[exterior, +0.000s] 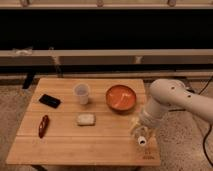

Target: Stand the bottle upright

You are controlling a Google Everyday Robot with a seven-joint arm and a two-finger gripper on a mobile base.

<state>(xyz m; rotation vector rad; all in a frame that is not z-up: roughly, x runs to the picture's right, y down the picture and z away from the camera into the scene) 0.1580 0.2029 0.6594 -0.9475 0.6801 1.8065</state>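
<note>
The bottle [140,135] is small and clear, with its white cap [142,142] pointing toward the table's front edge. It is tilted at the front right of the wooden table [70,145]. My gripper [137,125] reaches down from the white arm [170,97] on the right and is right at the bottle's upper end, partly covering it. I cannot tell whether the bottle rests on the table or is lifted a little.
An orange bowl [120,97] stands just behind the gripper. A translucent white cup [81,93] is at the centre back, a pale sponge-like block [85,119] in the middle, a black phone [50,100] at the left, and a slim dark-red object [43,125] at the front left.
</note>
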